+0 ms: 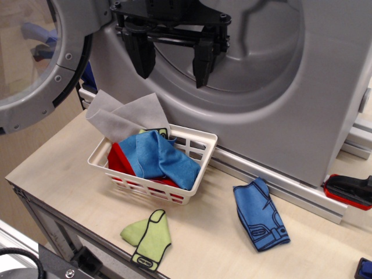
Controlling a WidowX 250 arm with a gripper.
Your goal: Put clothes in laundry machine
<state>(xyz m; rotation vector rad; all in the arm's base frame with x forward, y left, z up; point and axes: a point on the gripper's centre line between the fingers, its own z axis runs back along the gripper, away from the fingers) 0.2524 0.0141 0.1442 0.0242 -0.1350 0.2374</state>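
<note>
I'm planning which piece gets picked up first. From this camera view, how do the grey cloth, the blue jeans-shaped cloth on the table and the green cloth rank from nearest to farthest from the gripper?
1. Grey cloth, just below the gripper, draped over the basket's back-left edge.
2. Blue jeans-shaped cloth, on the table to the right.
3. Green cloth, near the table's front edge.

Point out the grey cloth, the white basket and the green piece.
grey cloth [125,116], only view, middle of fabric.
white basket [200,139], only view, back rim.
green piece [148,232], only view, its centre.

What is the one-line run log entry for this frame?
gripper: open, empty, at drum mouth | door: open | basket: grey, red, blue cloths inside | table: blue cloth, green cloth loose
</note>
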